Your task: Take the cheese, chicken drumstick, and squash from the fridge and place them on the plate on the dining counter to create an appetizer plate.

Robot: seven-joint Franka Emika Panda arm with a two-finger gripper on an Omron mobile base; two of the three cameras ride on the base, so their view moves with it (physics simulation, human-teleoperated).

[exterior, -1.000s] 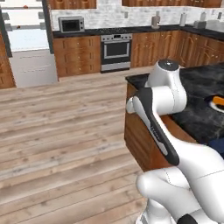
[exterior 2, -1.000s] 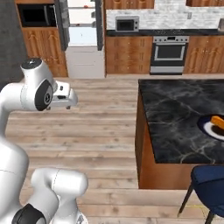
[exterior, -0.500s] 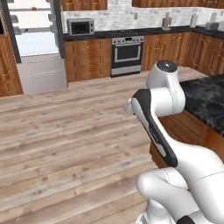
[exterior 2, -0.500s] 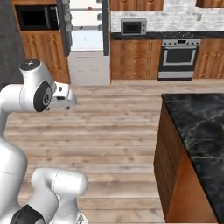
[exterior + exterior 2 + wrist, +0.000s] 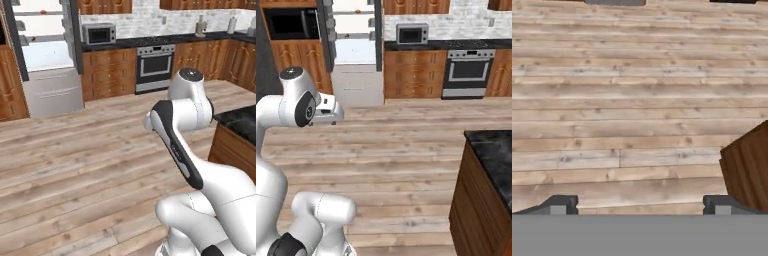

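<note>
Left base view: white arm folded up mid-frame over bare plank floor, pincer itself hidden behind the arm's own links. Fridge far ahead of it and off to the left, door open, white interior lit, grey shelves, pale drawer at the bottom; a tiny red-orange speck sits on a top shelf, too small to name. Microwave and oven along the back wall, ahead of the arm. A corner of the dining counter, black marble top on a brown base, is close on the arm's right. Right base view: arm at left, hand end pointing right over the floor, finger tips not clear here. Fridge well ahead, open, with a small orange dot on the upper shelf, cannot tell which food. Microwave and oven further right along the wall. Dining counter at the right edge, well apart from the hand. Hand view: pincer spread wide, the two dark tips far apart at the bottom, nothing between them. Plank floor ahead of it. Brown wooden base of the counter just beside the tip on the picture's right. Cheese, drumstick and squash cannot be made out.
</note>
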